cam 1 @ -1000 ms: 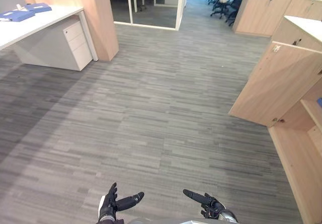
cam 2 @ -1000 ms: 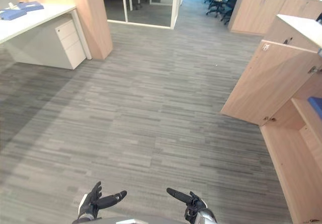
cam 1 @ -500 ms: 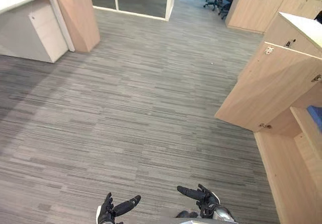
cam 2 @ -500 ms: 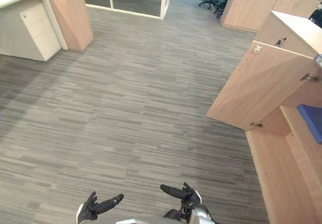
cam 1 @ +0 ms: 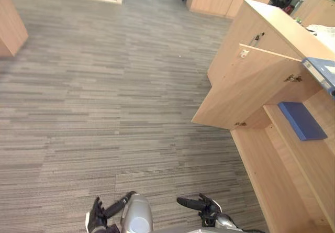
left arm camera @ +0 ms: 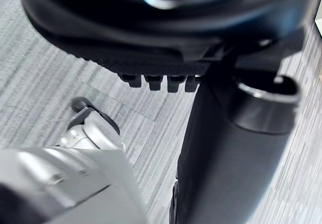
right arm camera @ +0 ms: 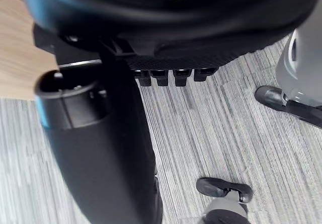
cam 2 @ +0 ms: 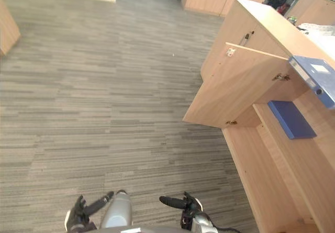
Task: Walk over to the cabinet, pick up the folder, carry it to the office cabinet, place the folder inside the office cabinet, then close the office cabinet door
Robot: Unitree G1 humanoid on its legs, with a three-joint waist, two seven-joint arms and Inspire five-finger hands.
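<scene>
Lying apparently shelved, folder (cam 1: 302, 120) well apart from fingers (cam 1: 188, 203).

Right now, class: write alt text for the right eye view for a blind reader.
A wooden cabinet stands open at right, a blue folder flat on its shelf. The left hand and right hand hang open and empty above grey carpet.

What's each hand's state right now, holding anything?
Left hand: open, fingers relaxed, holding nothing.
Right hand: open, fingers extended, holding nothing.
</scene>
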